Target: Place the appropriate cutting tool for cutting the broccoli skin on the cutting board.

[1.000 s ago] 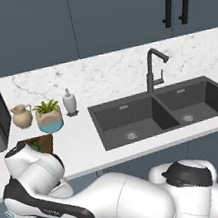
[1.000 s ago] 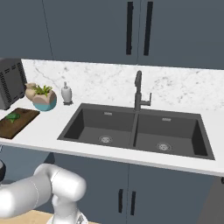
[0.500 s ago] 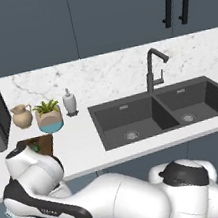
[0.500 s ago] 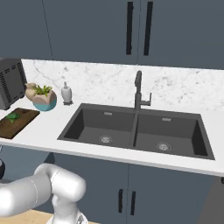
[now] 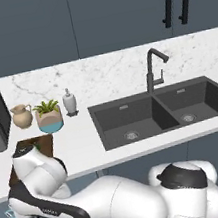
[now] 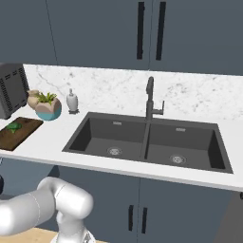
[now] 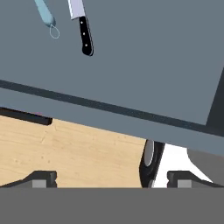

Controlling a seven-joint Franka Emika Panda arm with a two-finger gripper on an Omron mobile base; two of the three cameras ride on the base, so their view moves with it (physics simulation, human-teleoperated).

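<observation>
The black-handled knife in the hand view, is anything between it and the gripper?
Nothing visible. The black-handled silver knife lies on a flat grey surface, with the light-blue peeler beside it, off the gripper's line.

In the hand view the kitchen knife [image 7: 83, 27] is cut off by the top edge, so only its black handle and a short stub of blade show, and the light-blue peeler [image 7: 46, 16] beside it is cropped the same way. The end effector [image 7: 111, 178] shows just the tops of its two dark tips at the bottom, with a wide gap between them. In the left base view the arm hides much of the cutting board [image 5: 40, 143], and in the right base view the broccoli [image 6: 14, 126] on it is too small to make out in detail.
</observation>
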